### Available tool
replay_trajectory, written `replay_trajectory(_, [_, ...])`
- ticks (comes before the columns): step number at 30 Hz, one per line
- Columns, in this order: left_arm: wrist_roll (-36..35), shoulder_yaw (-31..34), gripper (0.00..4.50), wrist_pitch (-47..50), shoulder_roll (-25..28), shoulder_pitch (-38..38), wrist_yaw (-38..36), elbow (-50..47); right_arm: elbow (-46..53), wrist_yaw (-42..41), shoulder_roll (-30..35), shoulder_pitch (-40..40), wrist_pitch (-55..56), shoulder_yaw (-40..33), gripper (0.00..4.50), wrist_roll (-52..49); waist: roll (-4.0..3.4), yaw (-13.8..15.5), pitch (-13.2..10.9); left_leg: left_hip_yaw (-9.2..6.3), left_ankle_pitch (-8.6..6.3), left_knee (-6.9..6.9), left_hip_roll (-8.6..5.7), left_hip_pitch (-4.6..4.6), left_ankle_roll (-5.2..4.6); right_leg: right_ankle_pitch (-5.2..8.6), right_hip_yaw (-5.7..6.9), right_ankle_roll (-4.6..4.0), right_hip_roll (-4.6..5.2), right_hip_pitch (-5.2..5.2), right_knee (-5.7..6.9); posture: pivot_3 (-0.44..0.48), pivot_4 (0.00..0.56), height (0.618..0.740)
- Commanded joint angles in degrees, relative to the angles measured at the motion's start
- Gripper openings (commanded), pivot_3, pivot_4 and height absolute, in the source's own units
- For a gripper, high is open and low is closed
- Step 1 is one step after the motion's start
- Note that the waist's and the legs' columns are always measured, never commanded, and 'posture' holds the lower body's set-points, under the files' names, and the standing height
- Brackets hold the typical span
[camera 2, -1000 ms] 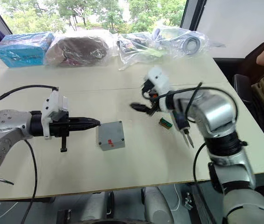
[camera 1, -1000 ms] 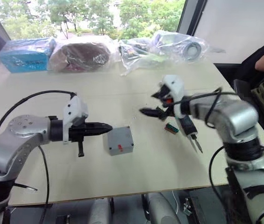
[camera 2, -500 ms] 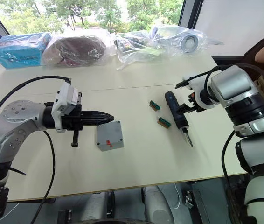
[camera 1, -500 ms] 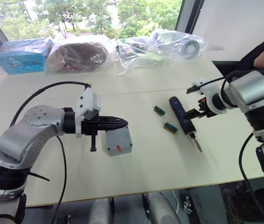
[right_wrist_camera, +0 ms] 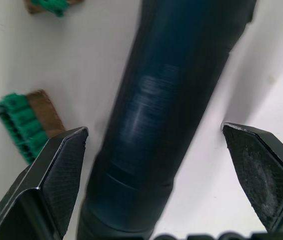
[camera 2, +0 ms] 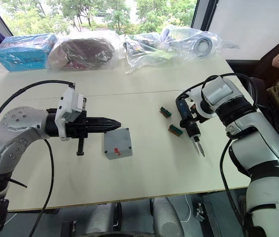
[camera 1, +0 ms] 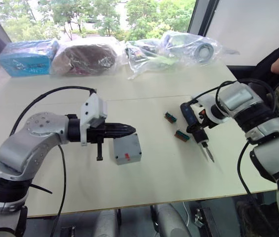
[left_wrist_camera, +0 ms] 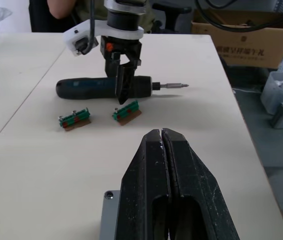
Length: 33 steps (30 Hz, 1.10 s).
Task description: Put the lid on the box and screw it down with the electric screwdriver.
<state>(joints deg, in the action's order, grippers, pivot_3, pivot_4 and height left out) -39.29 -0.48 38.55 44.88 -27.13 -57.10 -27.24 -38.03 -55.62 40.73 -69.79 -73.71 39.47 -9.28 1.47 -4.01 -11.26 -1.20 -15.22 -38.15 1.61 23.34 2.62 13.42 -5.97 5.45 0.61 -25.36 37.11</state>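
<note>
Open jaws astride unlabelled electric screwdriver (right_wrist_camera: 166,110)

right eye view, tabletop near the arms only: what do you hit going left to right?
left hand → box → two connector blocks → electric screwdriver, with the open right hand straddling it

My two arms are rounded silver-grey shells joined by black collars. Each wrist carries a white block housing, and a black cable loops from it back along the arm. The left gripper (camera 1: 124,130) ends in two long black tapered fingers with moulded ribbing on their outer faces, plus a short black peg below its base. The right gripper (left_wrist_camera: 123,75) has an orange-red spot on its black body, possibly a light or a button, and black wedge-shaped fingertips (right_wrist_camera: 56,172).
</note>
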Motion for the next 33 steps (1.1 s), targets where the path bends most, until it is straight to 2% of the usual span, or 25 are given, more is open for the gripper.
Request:
replay_trajectory(1, [-0.1, 1.9, 0.00, -0.9, 0.5, 0.3, 0.6, -1.9, -2.5, -0.6, -1.3, 0.0, 1.2, 0.4, 4.00, 2.9, 0.03, 0.0, 0.0, -0.01, 0.00, 0.00, 0.00, -0.03, 0.00, 0.00, 0.01, 0.00, -0.01, 0.02, 0.01, 0.000, 0.150, 0.740])
replay_trajectory(2, [-0.1, 1.9, 0.00, -1.0, 0.6, 0.3, 0.6, -1.9, -3.0, -0.8, -1.6, 0.0, 1.4, 0.3, 3.81, 3.5, 0.03, 0.0, 0.0, -0.02, 0.00, 0.00, 0.00, -0.06, 0.00, 0.00, 0.01, 0.00, -0.02, 0.05, 0.03, 0.000, 0.150, 0.740])
replay_trajectory(7, [1.1, 1.0, 0.00, -1.9, 0.6, 0.0, 0.4, -0.7, -5.4, -1.4, -2.2, 0.1, 2.9, -0.6, 2.16, 6.5, 0.06, 0.0, 0.0, -0.03, 0.00, -0.02, 0.00, -0.09, 0.00, 0.00, 0.02, 0.00, -0.02, 0.11, 0.03, 0.000, 0.150, 0.740])
replay_trajectory(12, [3.8, -0.3, 0.00, -4.3, 1.7, 0.4, -2.6, 1.9, -5.4, 0.8, -1.6, -1.6, 3.8, -5.7, 1.66, 7.5, 0.04, 0.0, 0.0, -0.04, 0.00, -0.03, 0.00, -0.09, 0.00, 0.00, 0.02, 0.00, -0.01, 0.13, 0.02, 0.000, 0.150, 0.740])
replay_trajectory(15, [6.1, -1.2, 0.00, -6.7, 2.5, 1.4, -4.9, 4.7, 0.3, 3.6, 0.5, -1.0, 10.2, -10.0, 1.62, 8.2, -0.06, 0.0, 0.0, -0.01, 0.00, -0.03, -0.01, -0.04, 0.00, 0.00, 0.02, -0.01, -0.01, 0.04, 0.04, 0.000, 0.150, 0.740])
replay_trajectory(18, [8.5, -2.0, 0.00, -9.4, 3.1, 2.5, -7.3, 7.3, 9.8, 5.7, -0.4, 1.0, 11.0, -19.9, 1.62, 3.7, -0.14, -0.2, -0.1, -0.01, 0.00, 0.02, -0.01, 0.02, 0.00, 0.00, 0.02, 0.00, -0.01, -0.07, 0.05, 0.000, 0.150, 0.740])
replay_trajectory(22, [9.8, -3.3, 0.00, -10.1, 2.4, 1.4, -9.0, 11.7, 29.7, 11.4, -7.3, 8.1, 20.0, -37.9, 1.62, -5.2, -0.16, -0.4, -0.1, -0.03, 0.00, 0.15, 0.08, 0.01, 0.00, 0.00, 0.05, 0.00, -0.09, -0.14, 0.09, 0.000, 0.150, 0.740])
replay_trajectory(25, [11.9, -5.2, 0.00, -11.7, 2.1, 0.3, -10.7, 14.5, 39.9, 16.2, -14.5, 11.6, 24.2, -45.5, 1.62, -10.1, -0.18, -0.2, -0.1, -0.13, 0.00, 0.19, 0.11, 0.02, 0.00, 0.00, 0.13, 0.00, -0.13, -0.17, 0.17, 0.000, 0.150, 0.740])
replay_trajectory(28, [13.6, -7.0, 0.00, -12.5, 1.1, -0.5, -11.3, 16.0, 48.0, 18.6, -20.1, 16.4, 29.2, -48.0, 1.62, -13.6, -0.14, 0.5, -0.1, -0.29, 0.00, 0.08, 0.07, 0.07, 0.00, 0.00, 0.30, 0.00, -0.06, -0.03, 0.15, 0.000, 0.150, 0.740])
replay_trajectory(33, [16.8, -10.7, 0.00, -13.0, -1.0, -1.0, -11.6, 18.5, 57.5, 20.4, -28.3, 25.9, 34.4, -47.9, 1.62, -19.8, -0.10, 1.0, -0.1, -0.28, 0.00, -0.03, -0.05, 0.08, 0.00, 0.00, 0.29, 0.00, 0.08, 0.14, 0.00, 0.000, 0.150, 0.740])
